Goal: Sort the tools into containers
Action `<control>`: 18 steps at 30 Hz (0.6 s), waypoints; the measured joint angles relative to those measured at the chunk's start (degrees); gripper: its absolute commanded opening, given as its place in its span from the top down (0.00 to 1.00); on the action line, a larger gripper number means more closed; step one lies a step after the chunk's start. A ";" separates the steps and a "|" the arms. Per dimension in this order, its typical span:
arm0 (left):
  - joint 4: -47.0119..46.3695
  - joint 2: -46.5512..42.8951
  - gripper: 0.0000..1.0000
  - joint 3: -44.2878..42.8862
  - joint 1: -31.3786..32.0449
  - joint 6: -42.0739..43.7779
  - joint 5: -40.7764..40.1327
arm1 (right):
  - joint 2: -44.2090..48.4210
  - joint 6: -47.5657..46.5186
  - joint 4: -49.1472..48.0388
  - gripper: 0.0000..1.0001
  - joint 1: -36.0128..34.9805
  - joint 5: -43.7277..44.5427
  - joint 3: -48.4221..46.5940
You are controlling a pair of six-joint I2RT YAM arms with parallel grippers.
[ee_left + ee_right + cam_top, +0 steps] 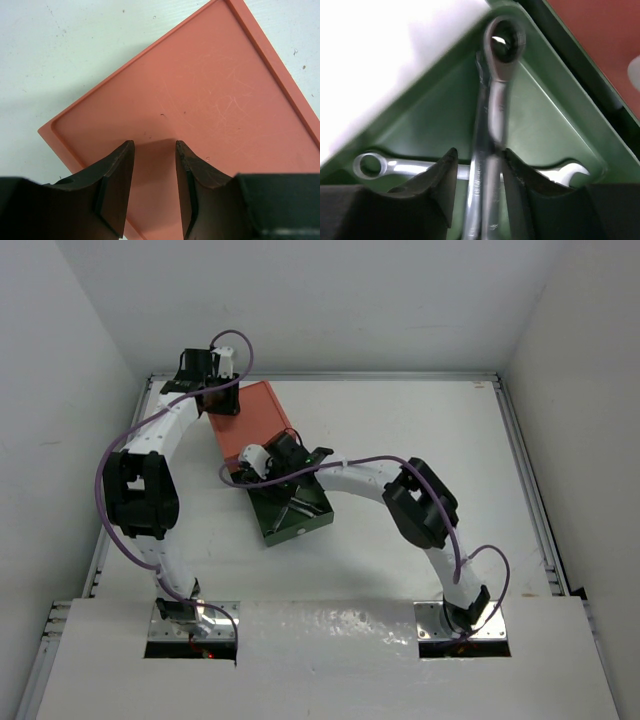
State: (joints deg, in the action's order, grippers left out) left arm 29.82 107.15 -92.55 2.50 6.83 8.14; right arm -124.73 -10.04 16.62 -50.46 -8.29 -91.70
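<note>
On white table, grey walls around: green drawer.

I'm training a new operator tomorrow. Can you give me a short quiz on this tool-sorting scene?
1. True or false: the left jaws stand shut.
2. The drawer under the right jaws is: A orange, B green, C white.
3. Fill in: the left jaws hang over the ___ top of the box.
Key: 1 false; 2 B; 3 orange.
</note>
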 measured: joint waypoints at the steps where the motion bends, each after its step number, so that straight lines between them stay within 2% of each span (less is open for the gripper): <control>1: 0.00 0.00 0.64 -0.02 0.00 0.00 0.00 | -0.42 -0.15 -0.09 0.69 0.00 0.55 -0.04; 3: 0.00 0.00 0.64 0.00 0.00 0.02 0.00 | -1.25 0.00 -0.07 0.80 0.09 1.51 -0.04; 6: 0.00 0.00 0.64 0.00 0.00 0.02 0.00 | -1.77 0.39 -0.66 0.87 0.07 2.73 -0.02; 13: 0.00 0.00 0.64 0.00 0.00 0.02 0.00 | -1.25 2.01 -2.91 0.79 0.07 3.67 1.55; 18: 0.00 0.00 0.64 0.00 0.00 0.02 0.00 | -0.59 3.10 -2.34 0.65 0.00 3.15 1.49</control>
State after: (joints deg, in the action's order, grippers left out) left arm 29.82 107.15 -92.55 2.50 6.85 8.14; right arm -125.32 -6.94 14.28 -50.46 -5.15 -90.21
